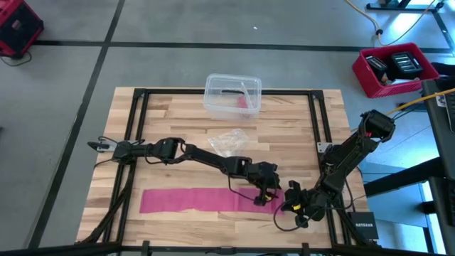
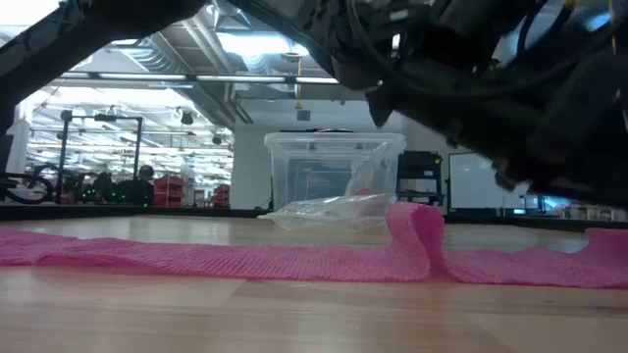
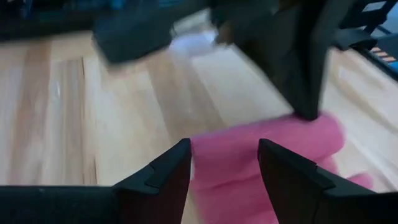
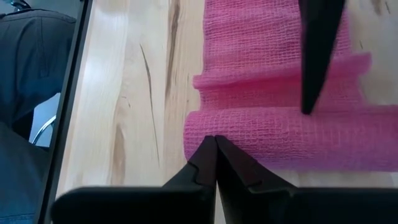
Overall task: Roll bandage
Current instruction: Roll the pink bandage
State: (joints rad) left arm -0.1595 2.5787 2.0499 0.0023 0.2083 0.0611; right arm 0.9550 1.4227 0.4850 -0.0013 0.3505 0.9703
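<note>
— Across the lower middle of the overhead picture, what lies on the tabletop (image 1: 178, 121)?
— The pink bandage (image 1: 192, 200), flat as a band from lower left toward centre, its right end bunched under the left gripper (image 1: 266, 193). The right gripper (image 1: 291, 206) sits just beside that end, lower right of centre.

— Anything else around?
— A clear plastic box (image 1: 232, 94) at the upper centre edge, and a crumpled clear wrapper (image 1: 227, 141) between it and the bandage. Both are well apart from the grippers. A red bin (image 1: 395, 69) stands on the floor at upper right.

— And from table height?
— The bandage (image 2: 245, 260) runs across the frame with a raised fold right of centre. The box (image 2: 334, 172) and wrapper (image 2: 329, 208) stand behind it. Dark arm parts fill the top and the gripper fingers are out of frame.

— The left wrist picture?
— The left gripper (image 3: 224, 165) is spread, its fingers (image 3: 168, 171) either side of the bandage (image 3: 267, 146). A dark finger of the other arm comes down onto the pink roll's far side.

— The right wrist picture?
— The right gripper (image 4: 215, 155) is clenched, tips together, at the edge of the rolled bandage (image 4: 280, 134), holding nothing. A dark finger crosses the fabric at upper right.
</note>
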